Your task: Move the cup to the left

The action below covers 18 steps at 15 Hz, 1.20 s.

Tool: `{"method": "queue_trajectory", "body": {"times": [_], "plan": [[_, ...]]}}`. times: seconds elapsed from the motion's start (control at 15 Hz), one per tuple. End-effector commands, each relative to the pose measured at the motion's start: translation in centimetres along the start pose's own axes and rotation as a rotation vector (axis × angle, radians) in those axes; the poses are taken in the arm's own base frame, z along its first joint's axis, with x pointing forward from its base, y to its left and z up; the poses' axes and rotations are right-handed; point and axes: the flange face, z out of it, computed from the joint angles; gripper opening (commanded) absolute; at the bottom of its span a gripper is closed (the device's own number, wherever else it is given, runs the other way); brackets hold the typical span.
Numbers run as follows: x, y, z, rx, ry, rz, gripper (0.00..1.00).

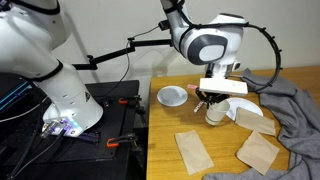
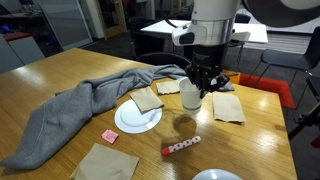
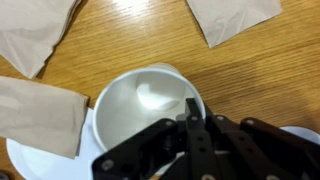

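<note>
One white cup (image 2: 190, 100) hangs just above the wooden table (image 2: 60, 75), gripped at its rim by my gripper (image 2: 200, 85). My fingers (image 3: 190, 125) are clenched on the wall of the cup, and its round shadow falls on the wood below. The red-and-white strip (image 2: 182, 146) bears marks too small to read. A brown napkin (image 2: 227, 106) lies just beside the cup. A plate (image 2: 130, 122) carrying another napkin sits near it, close to the grey cloth (image 2: 70, 115). Bare wood shows between cup, plate and strip.
</note>
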Motion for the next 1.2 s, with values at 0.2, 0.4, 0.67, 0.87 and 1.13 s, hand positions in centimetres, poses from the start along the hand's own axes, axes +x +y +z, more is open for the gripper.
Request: {"method": "queue_trajectory", "body": {"times": [0.2,0.4,0.67,0.87,1.13], "plan": [[1.8,0.2,1.9,-0.115,0.045,-0.017,0.01],[2.0,-0.1,3.0,-0.127,0.045,-0.022,0.01],[2.0,-0.6,3.7,-0.129,0.019,-0.028,0.29],[2.1,-1.2,3.2,-0.138,0.009,-0.033,0.50],[2.4,-1.9,1.5,-0.142,0.006,-0.047,0.81]]}}
